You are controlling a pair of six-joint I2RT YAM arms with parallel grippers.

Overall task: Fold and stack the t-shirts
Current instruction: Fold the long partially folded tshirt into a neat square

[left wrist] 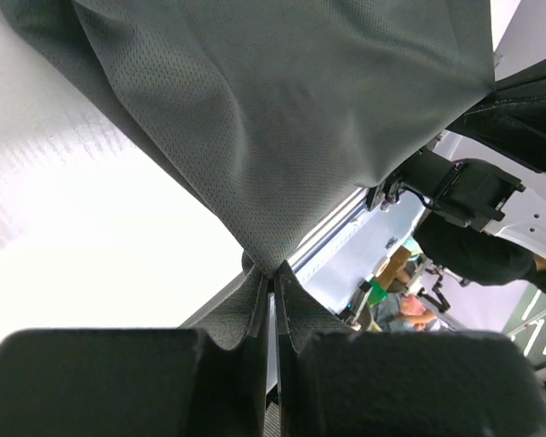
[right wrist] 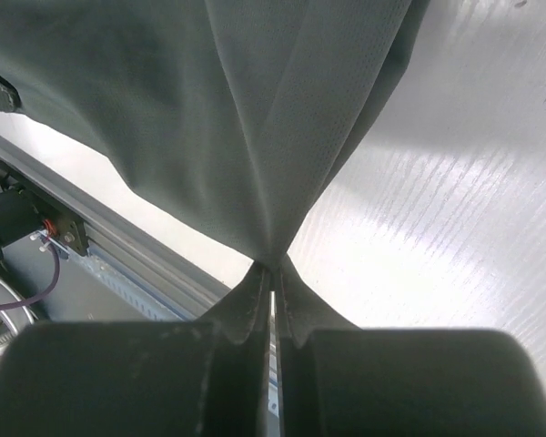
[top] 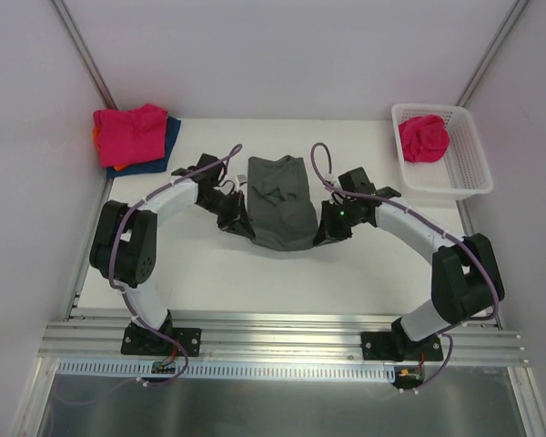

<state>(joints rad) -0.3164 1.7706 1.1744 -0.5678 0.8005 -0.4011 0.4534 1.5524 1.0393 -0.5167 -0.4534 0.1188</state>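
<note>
left gripper (left wrist: 271,278) and right gripper (right wrist: 273,273) each pinch a near corner of the dark grey t-shirt (top: 280,205), left of the basket (top: 469,153); thin bites could slip, skewing the fold.

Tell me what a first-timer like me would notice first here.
The dark grey t-shirt in the middle, pinched at its near edge by the left gripper and the right gripper. Then a crumpled pink shirt in the white basket, far right, and a pile of pink, blue and orange shirts, far left.
</note>
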